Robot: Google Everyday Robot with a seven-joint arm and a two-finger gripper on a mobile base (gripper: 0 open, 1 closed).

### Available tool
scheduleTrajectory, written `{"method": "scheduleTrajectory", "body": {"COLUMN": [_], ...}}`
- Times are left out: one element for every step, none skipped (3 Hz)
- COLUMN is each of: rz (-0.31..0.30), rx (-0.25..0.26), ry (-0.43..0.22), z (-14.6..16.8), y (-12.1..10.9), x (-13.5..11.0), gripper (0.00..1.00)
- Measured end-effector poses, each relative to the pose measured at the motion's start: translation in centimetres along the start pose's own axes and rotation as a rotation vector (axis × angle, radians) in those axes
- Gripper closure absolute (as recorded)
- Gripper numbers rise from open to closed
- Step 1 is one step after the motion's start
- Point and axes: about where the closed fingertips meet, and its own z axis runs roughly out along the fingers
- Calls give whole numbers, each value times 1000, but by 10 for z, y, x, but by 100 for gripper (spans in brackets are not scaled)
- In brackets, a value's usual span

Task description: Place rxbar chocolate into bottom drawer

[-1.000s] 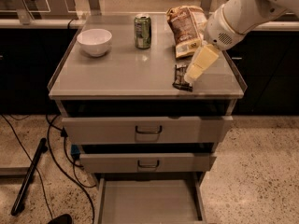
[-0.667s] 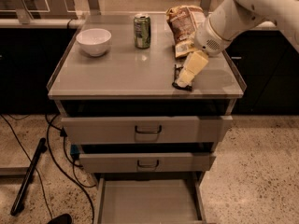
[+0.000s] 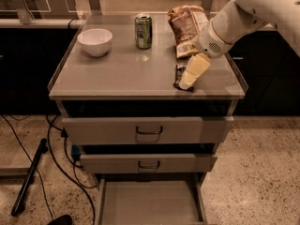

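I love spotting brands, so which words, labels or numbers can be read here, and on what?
No text can be read clearly.
green can: markings too blurred to read.
chip bag: pale label patch, too blurred to read.
rxbar chocolate: mostly hidden by the gripper right over it, at the front right of the cabinet top; no lettering legible.
white bowl: no text.

A single camera is looking down from above and in front of the cabinet (image 3: 148,131), facing its drawer fronts squarely, near enough that the counter (image 3: 122,74) is filling the upper half of the view. The bottom drawer (image 3: 150,204) is running off the lower edge (there being only this one view), and the end effector (image 3: 186,82) is hanging over the counter's right front.
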Motion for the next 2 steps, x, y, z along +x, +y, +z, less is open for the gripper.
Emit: {"method": "scheduleTrajectory", "body": {"rz": [47, 81], "rx": [-19, -46], "ry": [-2, -13], "z": [17, 37], "y": [-8, -15], "x": [15, 25], "gripper": [0, 0]}}
